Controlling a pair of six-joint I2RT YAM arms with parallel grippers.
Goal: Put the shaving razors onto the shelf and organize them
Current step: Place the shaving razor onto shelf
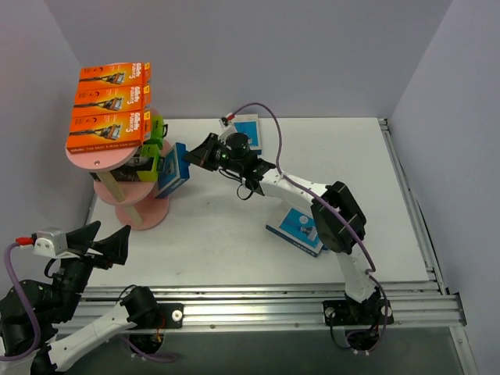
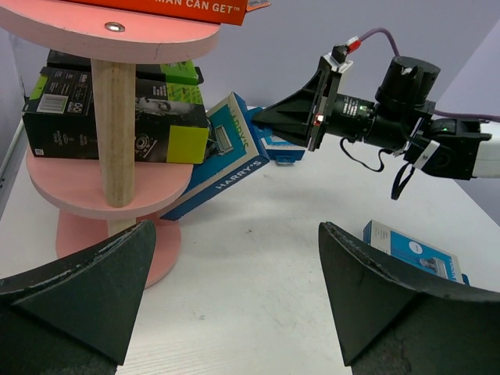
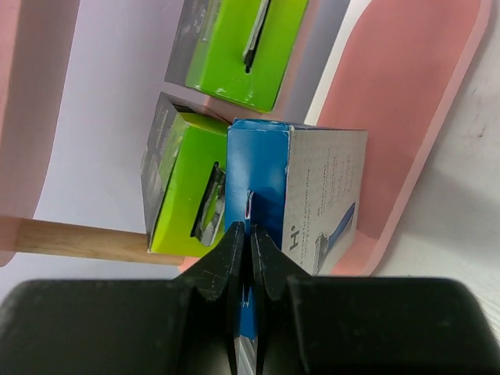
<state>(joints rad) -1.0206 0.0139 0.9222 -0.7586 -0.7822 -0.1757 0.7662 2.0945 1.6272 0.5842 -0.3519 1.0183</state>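
The pink shelf (image 1: pixel 109 156) stands at the far left. Three orange razor packs (image 1: pixel 109 109) lie side by side on its top board. Two black-and-lime packs (image 2: pixel 117 109) lie on the middle board (image 2: pixel 94 195). My right gripper (image 1: pixel 193 156) is shut on the thin edge of a blue-and-grey pack (image 1: pixel 173 170), which it holds tilted against the middle board's rim; in the right wrist view the gripper (image 3: pixel 250 234) pinches the pack (image 3: pixel 269 172) beside a lime pack (image 3: pixel 187 187). My left gripper (image 2: pixel 234 297) is open and empty, high over the table near the shelf's base (image 2: pixel 160 250).
A second blue pack (image 1: pixel 297 226) lies on the table under the right arm and shows in the left wrist view (image 2: pixel 414 250). A third blue pack (image 1: pixel 248 129) lies near the back wall. The shelf's tan upright (image 2: pixel 117 133) stands in front of the lime packs.
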